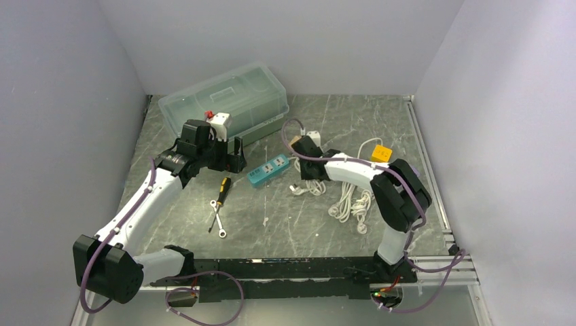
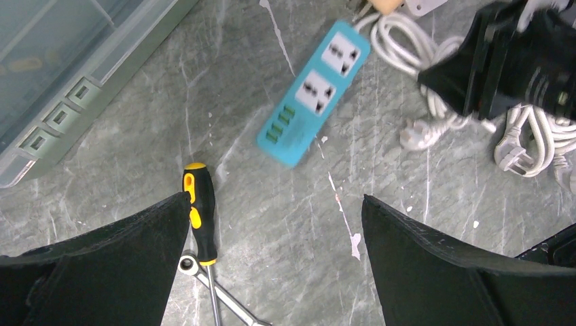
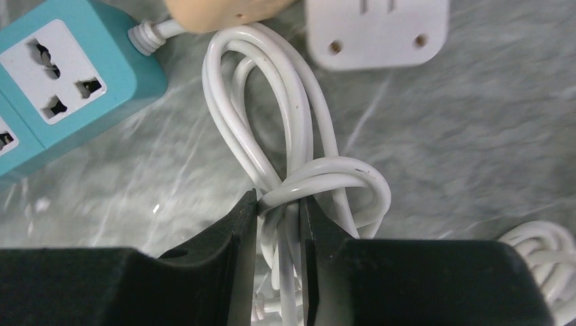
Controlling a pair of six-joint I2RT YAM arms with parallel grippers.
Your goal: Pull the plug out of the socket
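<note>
Out left, the left claw (image 2: 275, 200) hangs spread wide over the counter (image 2: 285, 265), above the screwdriver (image 2: 198, 210) and the teal power strip (image 2: 314, 95), whose two visible outlets sit empty. Over right, the right claw (image 3: 278, 204) is pinched onto the white cord bundle (image 3: 333, 166), just short of a tan plug body (image 3: 217, 10) beside a white socket block (image 3: 377, 30); seated or not, I can't tell. That cord looks limp and slick, likely to uncoil, so the hard, light plug body looks the better hold.

Bare tabletop (image 1: 285, 227) in front of power strip (image 1: 270, 168); screwdriver (image 1: 222, 188) left, white cord (image 1: 350, 200) coiled right, storage box (image 1: 227, 102) behind.
</note>
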